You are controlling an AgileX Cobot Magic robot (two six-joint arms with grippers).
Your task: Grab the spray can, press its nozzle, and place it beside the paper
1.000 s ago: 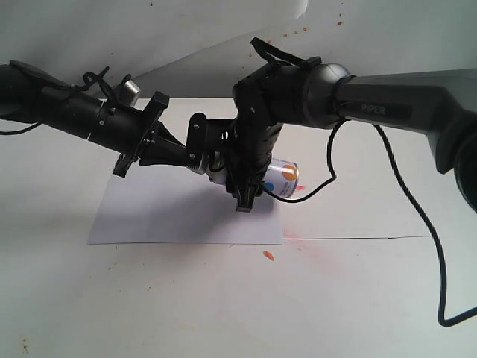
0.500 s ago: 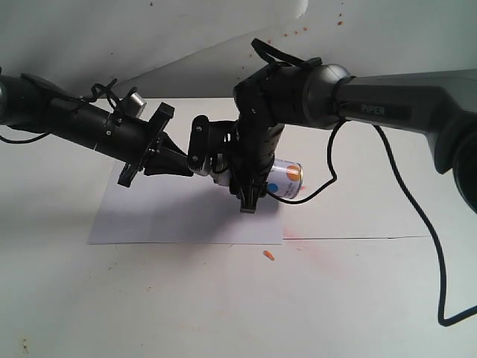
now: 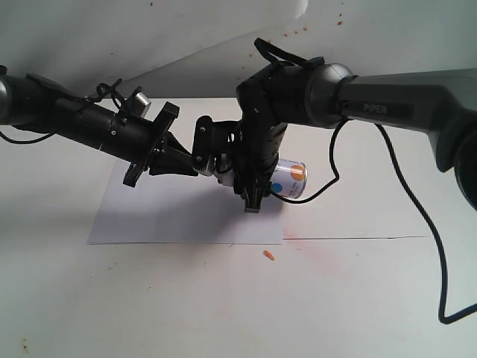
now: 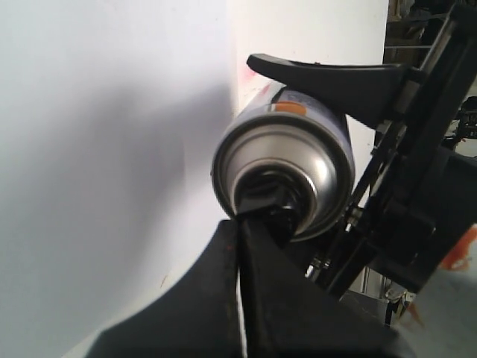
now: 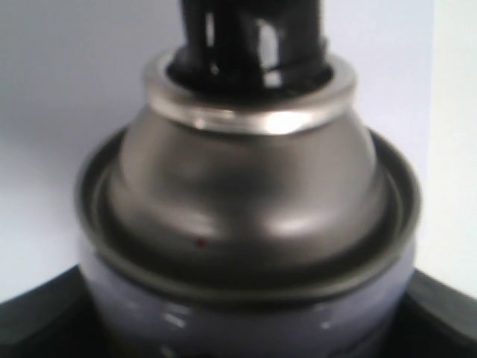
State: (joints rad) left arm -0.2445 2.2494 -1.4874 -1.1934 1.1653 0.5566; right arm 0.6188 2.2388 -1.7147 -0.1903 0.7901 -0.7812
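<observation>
Contact with the nozzle [image 4: 274,192] is pressed closer than a second ago: the left gripper [image 3: 203,168] is seen shifted further in toward the spray can [image 3: 289,179], and the can itself is carried a little toward the right edge of the paper [image 3: 164,216]. From this it is judged that the pressing step is under way, while the setting-down beside the paper is not yet begun. No spray is discernible, so whether the nozzle is actually depressed cannot be told. The can is held on its side, clear of the paper and above the sheet's right part. Its body is clamped by the right gripper [image 3: 250,186], whose jaws are closed around it just behind the metal shoulder [image 5: 246,201]. The left gripper's fingers are drawn together, with only a thin slit between them. Their tips are laid against the black nozzle, at the end of the can that is turned away from the paper's right edge.
</observation>
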